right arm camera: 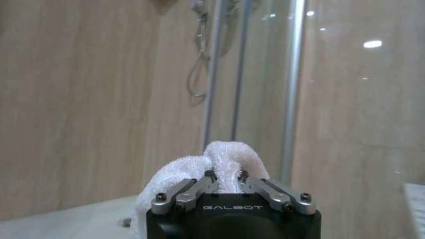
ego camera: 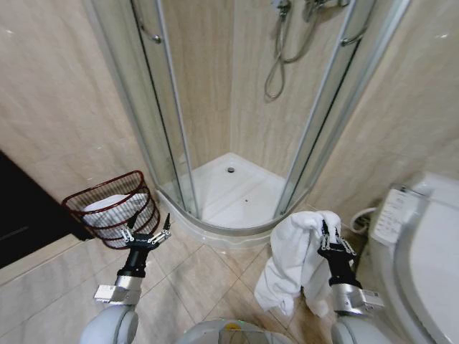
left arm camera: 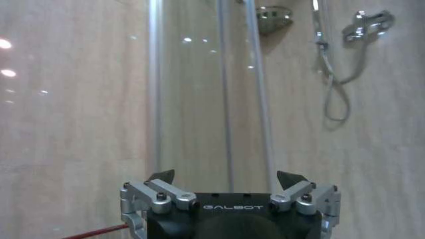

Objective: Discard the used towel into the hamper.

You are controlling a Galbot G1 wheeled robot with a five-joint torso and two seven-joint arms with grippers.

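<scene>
Two "GALBOT"-marked pincers: right pincer [right arm camera: 226,175] on towel [ego camera: 297,258], left pincer [left arm camera: 226,178] agape.

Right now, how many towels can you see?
2. A white terry towel hangs from the shut right tool beside the shower base; white cloth, apparently another towel, lies inside the red-brown wire hamper. More may be hidden underneath.

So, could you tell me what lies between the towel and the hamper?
In the head view, the open left gripper, bare floor tiles and the shower tray's curb lie between the towel and the hamper.
</scene>
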